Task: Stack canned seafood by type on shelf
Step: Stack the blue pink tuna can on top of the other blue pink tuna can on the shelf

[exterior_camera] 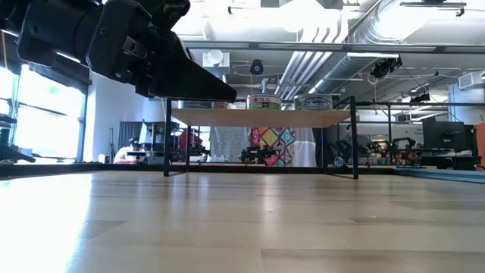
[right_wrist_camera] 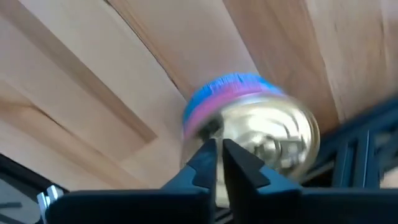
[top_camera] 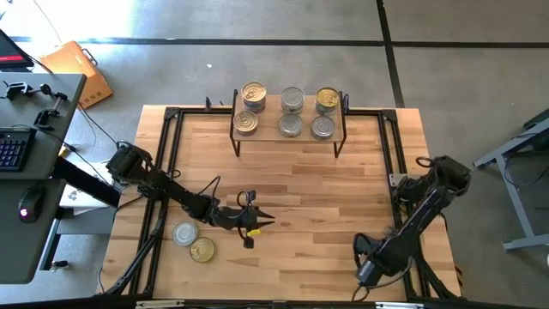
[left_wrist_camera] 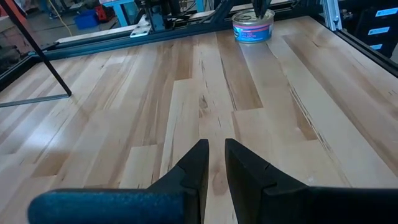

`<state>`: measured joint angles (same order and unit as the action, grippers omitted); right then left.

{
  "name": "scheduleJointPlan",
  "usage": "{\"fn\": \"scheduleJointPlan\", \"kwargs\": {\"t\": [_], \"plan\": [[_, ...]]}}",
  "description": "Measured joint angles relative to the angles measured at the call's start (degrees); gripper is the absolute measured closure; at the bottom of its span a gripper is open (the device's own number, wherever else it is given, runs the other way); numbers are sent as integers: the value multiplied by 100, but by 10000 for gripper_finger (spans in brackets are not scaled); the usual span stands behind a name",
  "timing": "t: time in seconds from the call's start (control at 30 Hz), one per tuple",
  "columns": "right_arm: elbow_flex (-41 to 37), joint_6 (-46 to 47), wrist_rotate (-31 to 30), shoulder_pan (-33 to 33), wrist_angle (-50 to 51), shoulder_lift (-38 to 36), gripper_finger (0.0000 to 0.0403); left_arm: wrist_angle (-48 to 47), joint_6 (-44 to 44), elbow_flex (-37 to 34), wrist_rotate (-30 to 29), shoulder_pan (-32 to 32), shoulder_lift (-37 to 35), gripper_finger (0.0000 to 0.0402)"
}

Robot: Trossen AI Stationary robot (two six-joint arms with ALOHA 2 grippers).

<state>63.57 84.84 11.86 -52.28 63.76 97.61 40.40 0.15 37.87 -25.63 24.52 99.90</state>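
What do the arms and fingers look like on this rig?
Both arms are dark, jointed links with black cables alongside. The left gripper has a small yellow mark beside it. The fingers are dark, flat wedges tapering to points; the right gripper looks the same.

right wrist tin [right_wrist_camera: 249,127]: smearing into a blur, its lower part sitting behind the fingers
left wrist tin [left_wrist_camera: 253,26]: label lettering staying too small to read
low view arm [exterior_camera: 114,45]: running off the frame's upper left, hanging just above the shelf's [exterior_camera: 261,117] left end
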Motion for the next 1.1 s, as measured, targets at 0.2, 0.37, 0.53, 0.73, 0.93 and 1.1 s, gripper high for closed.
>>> {"fn": "scheduleJointPlan", "kwargs": {"t": [0.2,0.37,0.53,0.73,0.93,1.1], "plan": [[17,-1152,-239,565,-352,152,391,26,5,0,0,59,0,358],[126,-2323,-1043,1017,-932,130,397,37,136,2,0,117,0,358],[400,-3085,-2018,1071,-927,55,400,37,156,2,0,139,0,358],[206,-2884,-2144,1026,-620,27,401,39,156,4,0,139,0,358],[-355,-2835,-2112,1182,-1319,-6,401,100,155,4,-1,139,0,358],[-400,-3931,-2871,1663,-3159,51,401,363,159,7,-1,139,-4,358]]}}
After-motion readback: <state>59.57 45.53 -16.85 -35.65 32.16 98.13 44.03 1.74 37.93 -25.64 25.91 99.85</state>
